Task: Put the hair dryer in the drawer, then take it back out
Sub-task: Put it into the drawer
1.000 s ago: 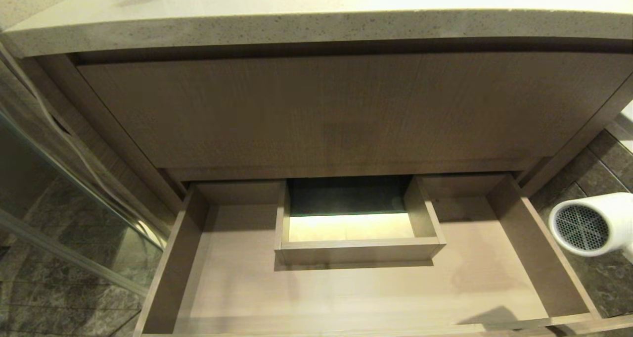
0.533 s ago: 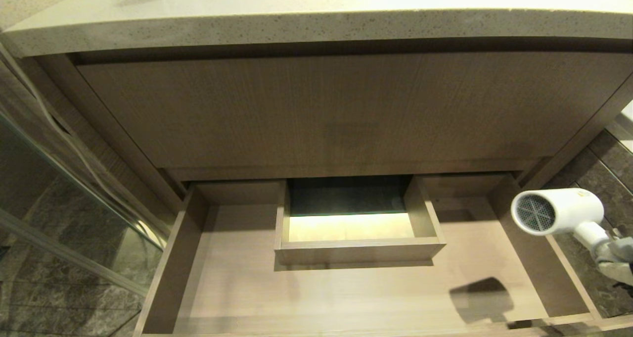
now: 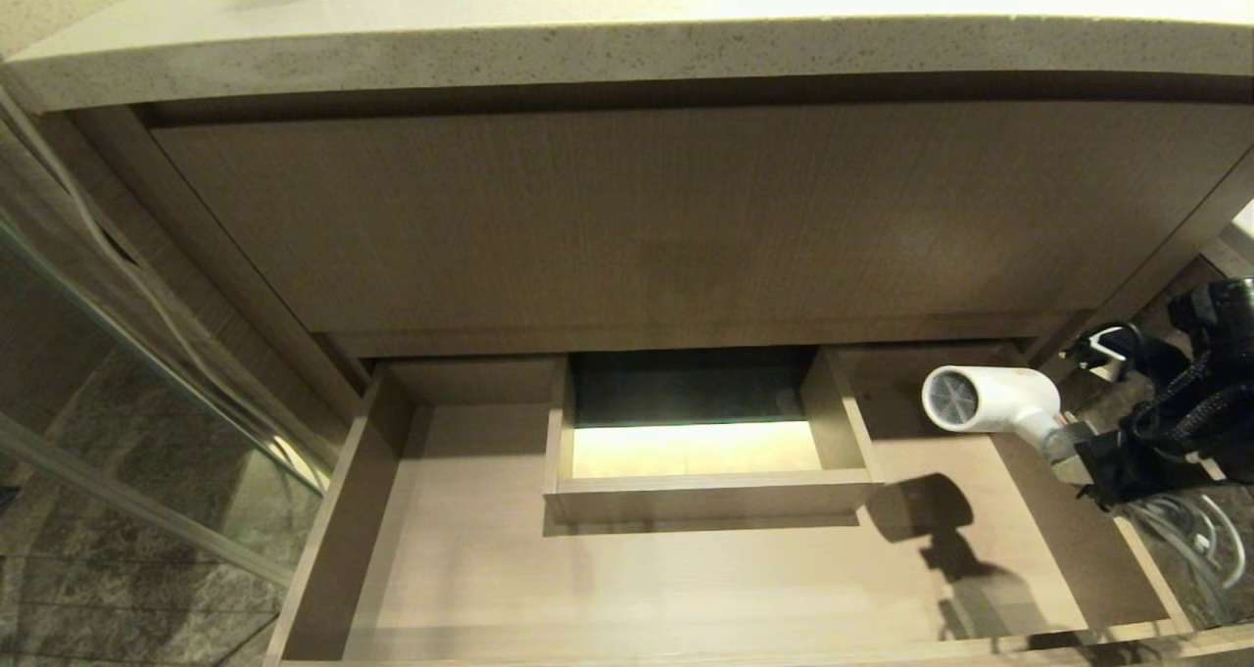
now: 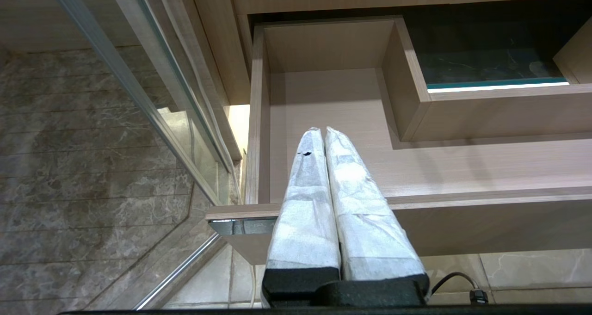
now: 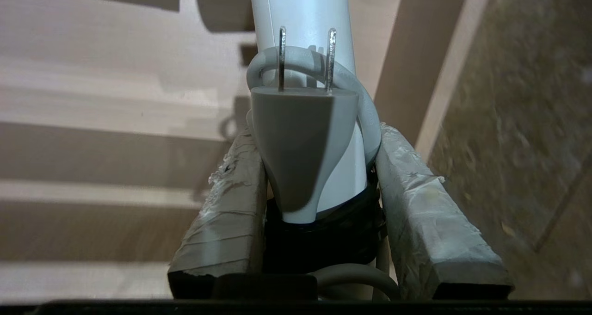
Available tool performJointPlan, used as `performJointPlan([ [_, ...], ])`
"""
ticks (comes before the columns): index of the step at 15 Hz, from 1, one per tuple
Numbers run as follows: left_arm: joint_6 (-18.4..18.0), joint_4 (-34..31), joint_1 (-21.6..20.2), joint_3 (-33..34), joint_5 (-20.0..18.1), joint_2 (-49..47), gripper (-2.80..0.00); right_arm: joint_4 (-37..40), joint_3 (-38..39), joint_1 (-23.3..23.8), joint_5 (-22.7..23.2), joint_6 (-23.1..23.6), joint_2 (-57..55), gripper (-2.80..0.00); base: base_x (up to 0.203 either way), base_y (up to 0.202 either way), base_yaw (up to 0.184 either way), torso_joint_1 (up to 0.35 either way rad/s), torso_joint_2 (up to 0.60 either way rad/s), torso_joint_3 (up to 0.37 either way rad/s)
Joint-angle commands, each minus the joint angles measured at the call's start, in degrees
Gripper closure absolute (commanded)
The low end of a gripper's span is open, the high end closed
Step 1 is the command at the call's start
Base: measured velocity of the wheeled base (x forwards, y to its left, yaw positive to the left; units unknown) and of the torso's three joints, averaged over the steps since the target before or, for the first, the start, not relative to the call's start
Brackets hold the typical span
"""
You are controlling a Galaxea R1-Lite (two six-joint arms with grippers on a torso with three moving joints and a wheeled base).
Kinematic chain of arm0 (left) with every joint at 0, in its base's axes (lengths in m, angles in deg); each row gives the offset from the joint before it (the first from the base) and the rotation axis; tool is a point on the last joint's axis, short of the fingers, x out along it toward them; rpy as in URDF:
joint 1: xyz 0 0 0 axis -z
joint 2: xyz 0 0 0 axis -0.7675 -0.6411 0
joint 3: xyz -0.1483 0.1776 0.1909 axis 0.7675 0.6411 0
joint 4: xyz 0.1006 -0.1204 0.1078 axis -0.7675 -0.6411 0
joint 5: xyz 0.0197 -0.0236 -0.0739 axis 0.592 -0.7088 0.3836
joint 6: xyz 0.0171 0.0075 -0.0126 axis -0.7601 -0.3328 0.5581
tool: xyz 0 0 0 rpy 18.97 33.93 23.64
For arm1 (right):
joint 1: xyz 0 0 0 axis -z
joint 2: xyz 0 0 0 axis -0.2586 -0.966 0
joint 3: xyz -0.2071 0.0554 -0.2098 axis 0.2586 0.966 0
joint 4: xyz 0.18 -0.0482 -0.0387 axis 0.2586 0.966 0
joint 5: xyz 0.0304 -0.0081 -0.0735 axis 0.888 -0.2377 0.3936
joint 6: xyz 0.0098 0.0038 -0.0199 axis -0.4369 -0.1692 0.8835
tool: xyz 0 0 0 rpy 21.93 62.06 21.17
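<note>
We find the drawer (image 3: 470, 569) pulled fully out under the vanity, its wood floor bare apart from shadows. A boxed cutout (image 3: 705, 496) sits at the middle of its back, lit pale inside.

The right gripper (image 3: 1068, 444) reaches in from the right side of the head view, above the drawer's right wall. Its taped fingers (image 5: 231, 199) are clamped on the handle of the dryer (image 3: 994, 401), one finger on each side, roughly half open around it. The dryer hangs in the air over the right end of the drawer, touching neither floor nor wall. Its grey grille faces left, toward the cutout, and its barrel lies about level. Its shadow falls on the drawer floor below and just left of it.

In the right wrist view, the plug (image 5: 303, 144) lies against the handle between the fingers, prongs pointing toward the barrel, with the cord looped behind it.

The left gripper (image 4: 323, 132) is parked over the drawer's front left corner, fingers pressed together, holding nothing.
</note>
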Motion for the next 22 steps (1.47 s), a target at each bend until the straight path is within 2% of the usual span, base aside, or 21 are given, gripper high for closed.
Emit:
performJointPlan([
  [1,0.0,0.0,0.0,0.0,0.0,0.0,0.00,-0.1,-4.5,-1.0,-0.1,0.2,-10.4,0.00,0.000,0.000,0.000,0.000,0.00,0.000],
  [6,0.0,0.0,0.0,0.0,0.0,0.0,0.00,-1.3,-9.6,-1.1,-0.3,2.7,-20.3,0.00,0.000,0.000,0.000,0.000,0.00,0.000],
  [11,0.0,0.0,0.0,0.0,0.0,0.0,0.00,-2.8,-15.6,-0.5,-4.5,2.7,-26.3,0.00,0.000,0.000,0.000,0.000,0.00,0.000],
  [19,0.0,0.0,0.0,0.0,0.0,0.0,0.00,-9.7,-22.6,-1.0,-4.7,2.9,-36.9,0.00,0.000,0.000,0.000,0.000,0.00,0.000],
  [22,0.0,0.0,0.0,0.0,0.0,0.0,0.00,-9.9,-22.2,-1.1,-4.7,2.9,-39.3,0.00,0.000,0.000,0.000,0.000,0.00,0.000],
])
